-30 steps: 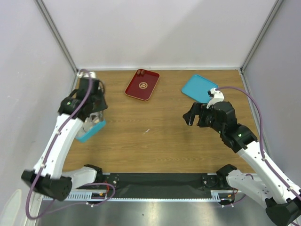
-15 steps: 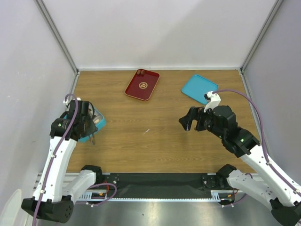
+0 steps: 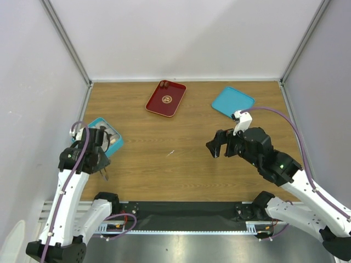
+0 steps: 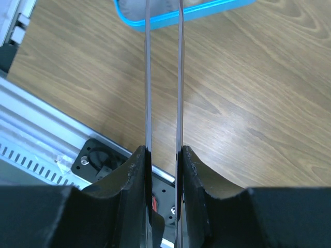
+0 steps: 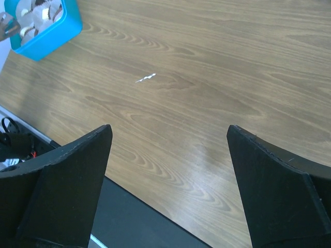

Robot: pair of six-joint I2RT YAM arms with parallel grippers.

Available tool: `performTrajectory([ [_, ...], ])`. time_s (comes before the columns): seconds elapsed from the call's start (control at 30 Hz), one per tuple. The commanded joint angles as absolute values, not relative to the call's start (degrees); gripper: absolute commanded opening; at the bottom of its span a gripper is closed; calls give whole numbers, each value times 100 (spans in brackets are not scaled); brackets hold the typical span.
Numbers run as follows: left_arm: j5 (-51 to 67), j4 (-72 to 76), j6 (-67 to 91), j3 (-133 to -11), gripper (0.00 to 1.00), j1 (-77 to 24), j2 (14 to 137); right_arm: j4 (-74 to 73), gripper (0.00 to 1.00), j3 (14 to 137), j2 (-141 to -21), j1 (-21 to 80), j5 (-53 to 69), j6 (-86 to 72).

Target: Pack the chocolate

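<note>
My left gripper hangs over the table's left near side, just in front of the teal box. It is shut on a pair of thin metal tweezers, whose two blades run from the jaws toward the box. I see nothing between the blades. The box holds white paper cups and some brown chocolate. Two dark chocolate pieces lie at the far end of the red tray. My right gripper hovers right of centre, open and empty.
A flat teal lid lies at the back right. A small white scrap sits mid-table. Grey walls close in the left, back and right sides. The black base rail runs along the near edge.
My left arm has drawn back from over the teal box toward the near edge, still gripping the tweezers. My right gripper has drifted slightly nearer and to the left, staying open.
</note>
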State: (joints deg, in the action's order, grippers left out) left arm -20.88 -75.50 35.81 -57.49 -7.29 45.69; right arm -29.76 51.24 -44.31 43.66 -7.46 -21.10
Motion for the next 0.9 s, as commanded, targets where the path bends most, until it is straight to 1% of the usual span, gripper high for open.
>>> performTrajectory([
  [0.0,-2460,-7567,3779,-5687,34,-650,4544,-3006,100,5379,-4342,4526,-1019,-1960],
  [0.23,-2549,-7252,3850,-5599,38,-580,4763,-3076,100,5458,-4333,4729,-1187,-1907],
  [0.47,-2479,-6918,3815,-5248,38,-457,4939,-3129,100,5484,-4351,4790,-1230,-1881],
  [0.57,-2435,-6873,3771,-5247,37,-404,4939,-3138,100,5458,-4315,4799,-1292,-1872],
  [0.87,-2399,-6838,3735,-5221,40,-378,4939,-3155,100,5475,-4298,4799,-1318,-1863],
])
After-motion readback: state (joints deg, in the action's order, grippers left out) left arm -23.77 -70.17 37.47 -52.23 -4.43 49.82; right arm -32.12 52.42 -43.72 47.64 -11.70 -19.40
